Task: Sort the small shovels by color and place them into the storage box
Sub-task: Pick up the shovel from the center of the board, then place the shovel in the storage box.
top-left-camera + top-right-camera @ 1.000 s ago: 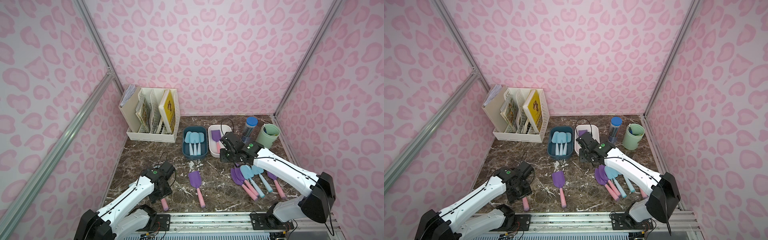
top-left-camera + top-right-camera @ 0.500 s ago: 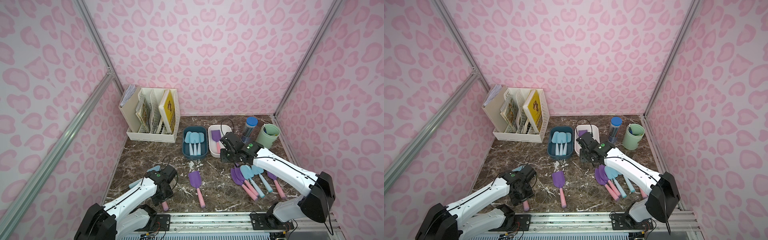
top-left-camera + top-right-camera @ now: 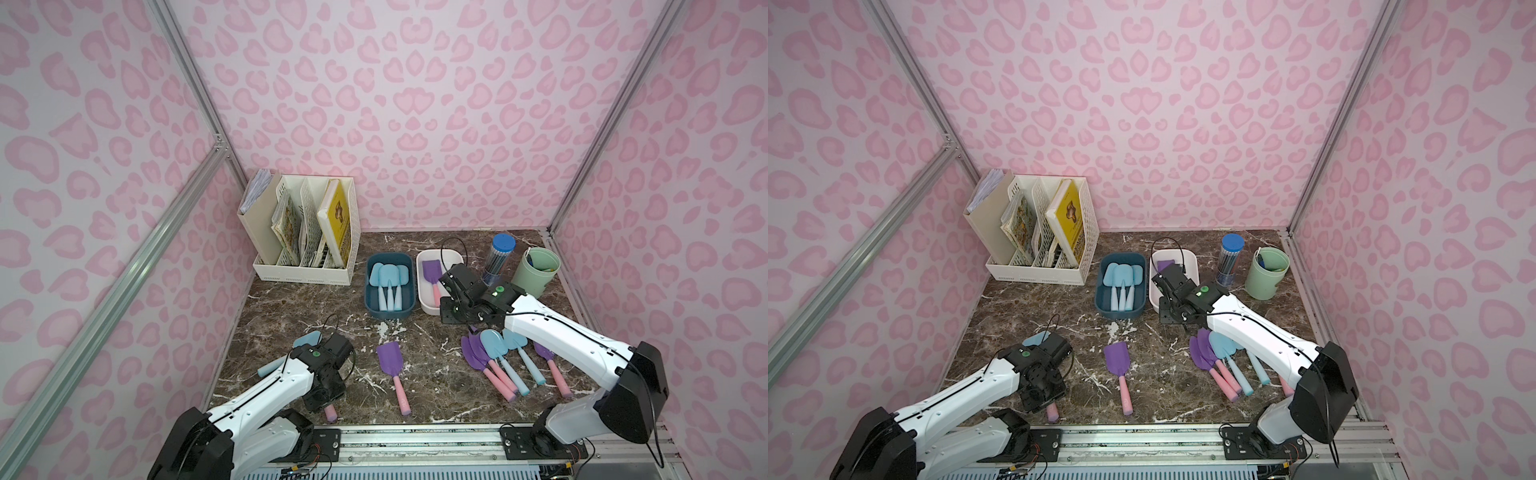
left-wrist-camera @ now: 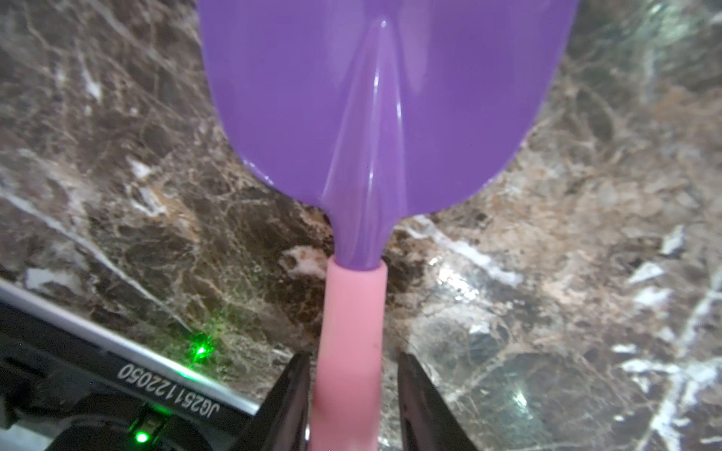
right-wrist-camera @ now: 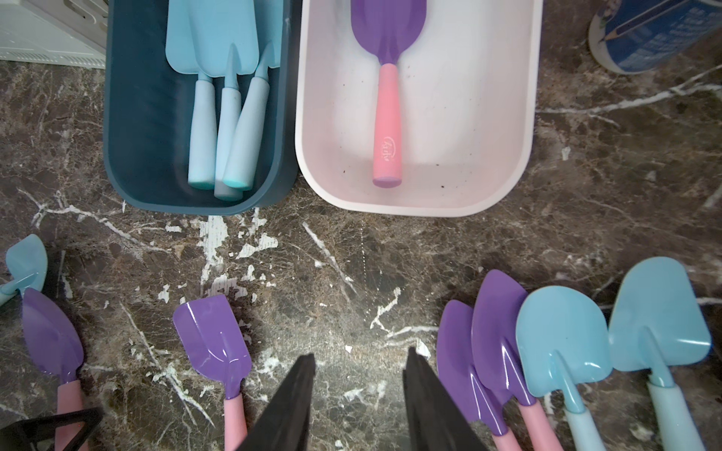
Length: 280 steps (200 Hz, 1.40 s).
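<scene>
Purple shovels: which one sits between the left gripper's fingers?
The purple shovel mostly hidden under the left arm: its pink handle runs between the fingers of the left gripper. No fingers flank the others.

Bright, even light, soft shadows; glare patches on the marble tabletop (image 4: pixel 519 398); left wrist view soft, wide-angle bowing at edges

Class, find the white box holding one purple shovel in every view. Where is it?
Both top views: white box toward the back of the table, partly behind the right arm.
Left wrist: not in it.
Right wrist: ahead of the right claw.
Shared landmark: the dark blue box right beside it.
</scene>
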Each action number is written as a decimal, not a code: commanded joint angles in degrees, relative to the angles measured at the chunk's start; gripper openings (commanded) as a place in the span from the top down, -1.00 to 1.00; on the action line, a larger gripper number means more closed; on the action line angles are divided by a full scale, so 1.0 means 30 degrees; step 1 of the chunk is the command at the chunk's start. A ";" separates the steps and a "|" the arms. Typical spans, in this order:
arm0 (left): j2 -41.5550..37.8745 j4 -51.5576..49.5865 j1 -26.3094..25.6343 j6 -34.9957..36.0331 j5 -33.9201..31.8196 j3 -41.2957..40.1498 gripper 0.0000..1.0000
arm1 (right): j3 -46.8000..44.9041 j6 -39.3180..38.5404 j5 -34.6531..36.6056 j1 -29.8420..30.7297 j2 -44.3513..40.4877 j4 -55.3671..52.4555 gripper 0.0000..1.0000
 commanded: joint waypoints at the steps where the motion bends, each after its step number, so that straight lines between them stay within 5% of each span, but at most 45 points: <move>1: -0.0311 -0.0514 -0.0019 -0.0298 -0.0270 0.0097 0.23 | 0.0161 -0.0006 0.0354 -0.0003 0.0050 -0.0439 0.13; 117: -0.0562 -0.0252 -0.0002 -0.0406 -0.0202 -0.0402 0.44 | 0.0365 -0.0184 0.0264 0.0016 0.0161 -0.0324 0.14; 164: -0.1297 -0.1711 -0.0001 -0.0025 -0.0718 0.0563 0.73 | 0.0522 -0.0170 0.0328 0.0011 0.0174 -0.0472 0.14; 218: -0.1353 -0.4994 -0.0073 0.2276 -0.1716 0.5779 0.99 | 0.0346 0.0038 0.0983 -0.0004 -0.0695 -0.0187 0.14; 280: 0.5904 -0.4735 -0.2004 0.5934 -0.0572 1.4729 1.00 | -0.0103 0.0983 0.3375 -0.0616 -0.3588 -0.1151 0.15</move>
